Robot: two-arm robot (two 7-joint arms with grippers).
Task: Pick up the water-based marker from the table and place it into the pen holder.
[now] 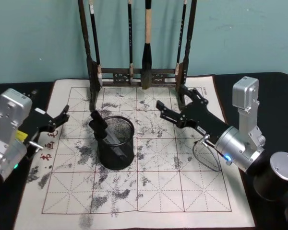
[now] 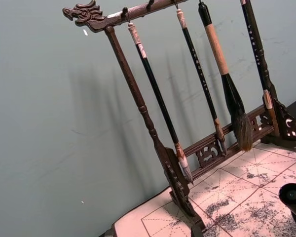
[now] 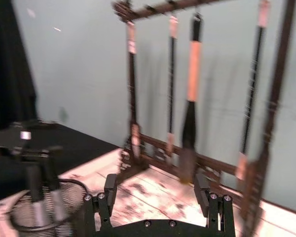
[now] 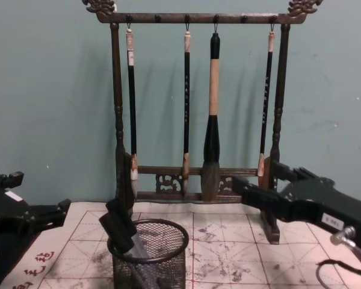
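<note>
Head view first: the pen holder is sitting on the ink-stained grid mat, in front of the brush rack, and the water-based marker is standing inside it, its dark cap leaning over the rim on the side toward the left gripper. That left gripper is hovering just off the holder, fingers spread and holding nothing. The right gripper is hanging on the holder's other side, well apart from it, jaws released wide and empty.

Left wrist view: the rack with its carved end is standing against the teal wall, four brushes hanging from it; something dark and round is just peeking in at the right edge.

Right wrist view: the right gripper's two fingers are gaping apart, nothing between them, with the holder off to one side and the marker poking up out of it.

Chest view: the holder is sitting low in front of the rack, the marker slanting out of it. The right gripper is reaching in beside the rack's right post, and the left gripper is resting open to the holder's left.
</note>
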